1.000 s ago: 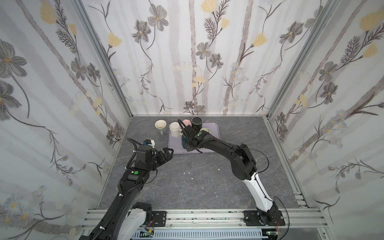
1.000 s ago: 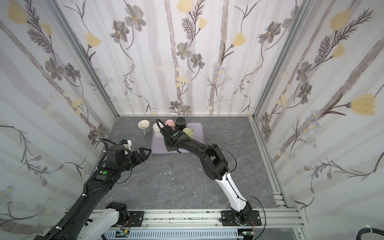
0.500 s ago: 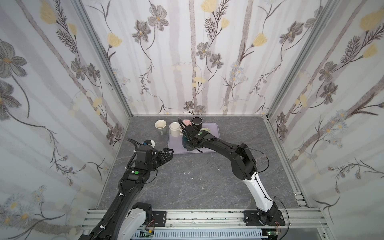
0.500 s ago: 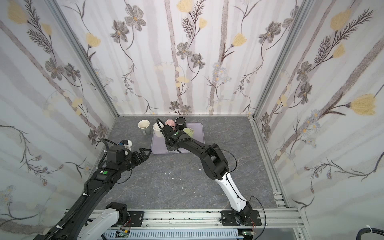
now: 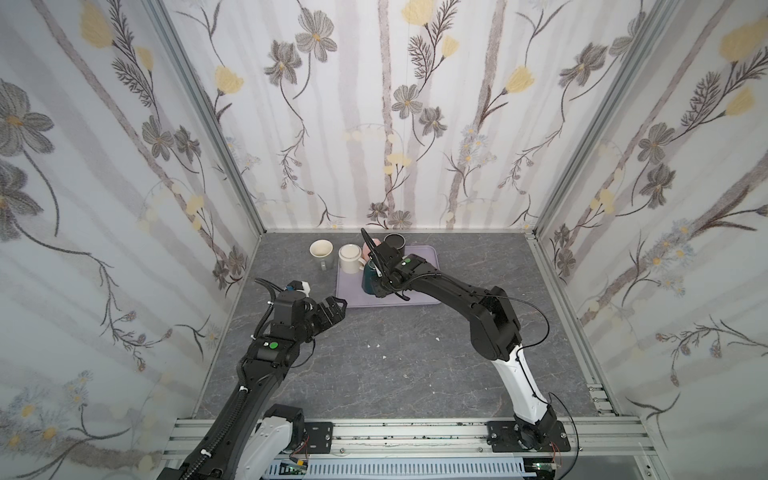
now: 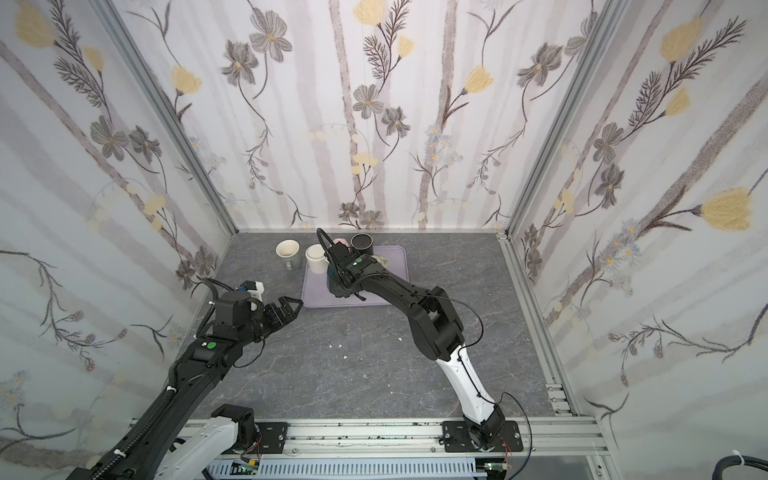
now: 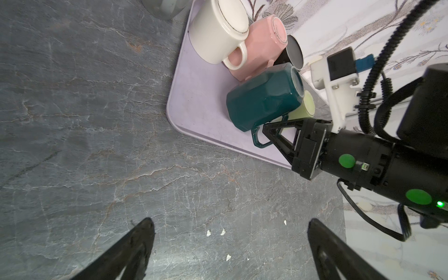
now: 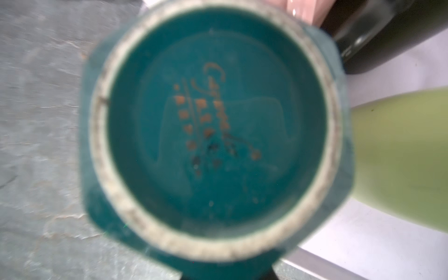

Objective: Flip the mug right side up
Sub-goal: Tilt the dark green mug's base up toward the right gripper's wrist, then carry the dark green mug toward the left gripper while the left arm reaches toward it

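The mug (image 5: 367, 277) is dark teal and stands upside down on the lavender tray (image 5: 415, 296), near its front left. Its base with a pale unglazed ring fills the right wrist view (image 8: 218, 126). In the left wrist view the right gripper (image 7: 265, 128) is shut on the teal mug's (image 7: 261, 101) handle. In both top views the wrist hides those fingers. My left gripper (image 5: 335, 306) hovers open and empty over the table, just off the tray's front left corner, and its fingers (image 7: 143, 232) stand wide apart.
On the tray (image 6: 374, 297) also stand a cream mug (image 5: 350, 257), a pink upturned mug (image 7: 257, 46), a dark cup (image 5: 395, 242) and a pale green mug (image 6: 382, 262). A grey mug (image 5: 321, 254) stands on the table left of the tray. White crumbs (image 5: 374, 345) lie mid-table.
The right gripper's jaws have drawn in on the mug's handle. The right arm has shifted slightly, and the left gripper stays open.
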You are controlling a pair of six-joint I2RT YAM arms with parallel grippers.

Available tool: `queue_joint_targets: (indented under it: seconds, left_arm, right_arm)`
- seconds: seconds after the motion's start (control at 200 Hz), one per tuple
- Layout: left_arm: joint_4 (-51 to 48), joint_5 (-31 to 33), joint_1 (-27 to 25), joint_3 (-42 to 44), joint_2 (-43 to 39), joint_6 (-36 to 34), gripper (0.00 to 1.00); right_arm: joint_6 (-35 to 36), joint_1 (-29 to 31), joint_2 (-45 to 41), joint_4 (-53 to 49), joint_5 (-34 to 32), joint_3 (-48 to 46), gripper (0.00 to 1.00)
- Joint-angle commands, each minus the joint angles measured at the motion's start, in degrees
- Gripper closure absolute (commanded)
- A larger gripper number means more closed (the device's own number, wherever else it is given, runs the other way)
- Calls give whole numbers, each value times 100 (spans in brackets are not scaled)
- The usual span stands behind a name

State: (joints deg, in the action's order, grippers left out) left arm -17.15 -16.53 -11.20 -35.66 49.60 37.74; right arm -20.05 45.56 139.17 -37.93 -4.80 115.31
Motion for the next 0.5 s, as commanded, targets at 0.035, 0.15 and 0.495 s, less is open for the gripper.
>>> queue_joint_targets:
  seconds: [0.035, 0.15, 0.495]
  left_arm:
    - [156, 70, -3, 22, 11, 50, 0]
    - [176, 73, -5, 36, 16, 58, 0]
    - [308, -5, -5, 44, 138, 111, 0]
  right_arm:
    - [-104, -55, -381, 678, 160, -212, 96]
    - [-158, -121, -662, 906, 374, -500, 97]
    - [-340, -336, -1596, 1782, 1009, -1508, 98]
